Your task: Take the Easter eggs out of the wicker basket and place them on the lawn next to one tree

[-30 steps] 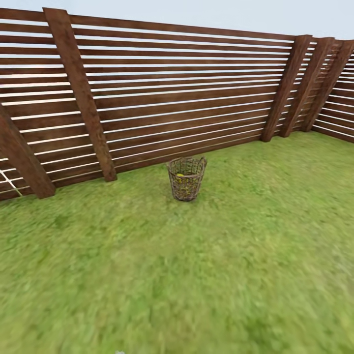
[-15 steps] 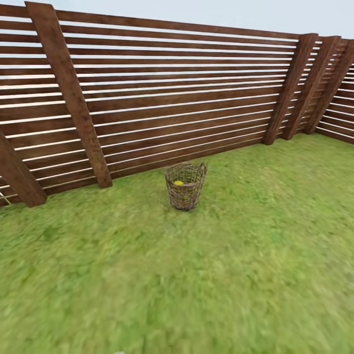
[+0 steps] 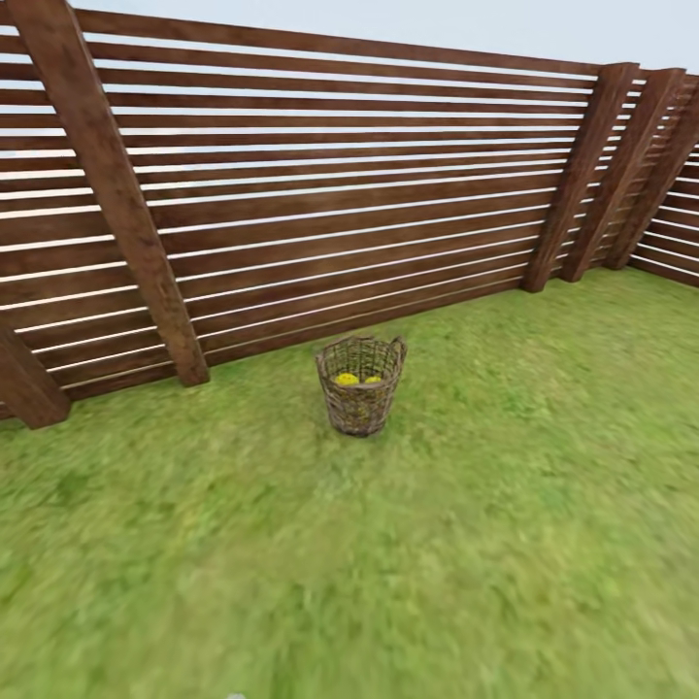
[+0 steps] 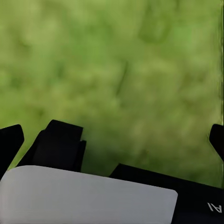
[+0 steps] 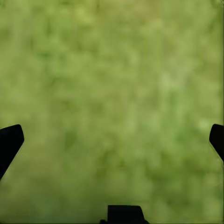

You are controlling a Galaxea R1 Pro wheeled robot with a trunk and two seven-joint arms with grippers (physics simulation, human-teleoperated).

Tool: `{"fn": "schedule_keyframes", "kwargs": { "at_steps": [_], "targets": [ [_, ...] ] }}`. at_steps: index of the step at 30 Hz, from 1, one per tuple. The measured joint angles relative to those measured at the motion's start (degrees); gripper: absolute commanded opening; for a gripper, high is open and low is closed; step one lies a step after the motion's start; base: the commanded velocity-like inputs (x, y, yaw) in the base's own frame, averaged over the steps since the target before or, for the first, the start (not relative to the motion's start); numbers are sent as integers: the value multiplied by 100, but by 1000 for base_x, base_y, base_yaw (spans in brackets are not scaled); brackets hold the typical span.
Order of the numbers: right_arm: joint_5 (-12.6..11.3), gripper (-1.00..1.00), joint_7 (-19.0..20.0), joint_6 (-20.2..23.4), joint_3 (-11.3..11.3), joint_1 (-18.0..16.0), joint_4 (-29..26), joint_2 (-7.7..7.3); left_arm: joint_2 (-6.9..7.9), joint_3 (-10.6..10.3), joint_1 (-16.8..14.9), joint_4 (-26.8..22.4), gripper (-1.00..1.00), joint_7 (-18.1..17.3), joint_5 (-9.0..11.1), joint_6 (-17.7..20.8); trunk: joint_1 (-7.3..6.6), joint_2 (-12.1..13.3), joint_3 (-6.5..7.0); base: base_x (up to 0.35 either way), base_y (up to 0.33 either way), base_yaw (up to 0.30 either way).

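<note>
The wicker basket [image 3: 360, 398] stands upright on the lawn [image 3: 388, 553] a short way in front of the garden's fence, in the middle of the head view. Over its rim I see yellow Easter eggs [image 3: 348, 379] inside; blue bands and the exact count are too small to tell. No tree is in view. My left gripper [image 4: 112, 140] is open, its dark fingertips [image 4: 10, 141] wide apart over blurred grass. The right gripper [image 5: 112, 140] is open too, with only grass between its fingertips [image 5: 9, 141]. Both are far from the basket.
A brown horizontal-slat fence [image 3: 320, 194] with slanted posts [image 3: 116, 194] runs behind the basket and turns a corner at the right [image 3: 621, 165]. Open grass lies between me and the basket. A white and black part of the robot [image 4: 88, 198] shows in the left wrist view.
The whole head picture has shifted: the camera has come nearer the basket, which now looks larger and lower, with the eggs showing more clearly over its rim. The basket itself has not moved.
</note>
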Motion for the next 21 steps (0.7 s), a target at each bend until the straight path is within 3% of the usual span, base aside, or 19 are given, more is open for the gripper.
{"fn": "schedule_keyframes", "kwargs": {
  "at_steps": [21],
  "targets": [
    [0,100,0,0,0,0,0,0,1,0,1,0,100,0,7,0,0,0,0,339,-2,0]
  ]
}}
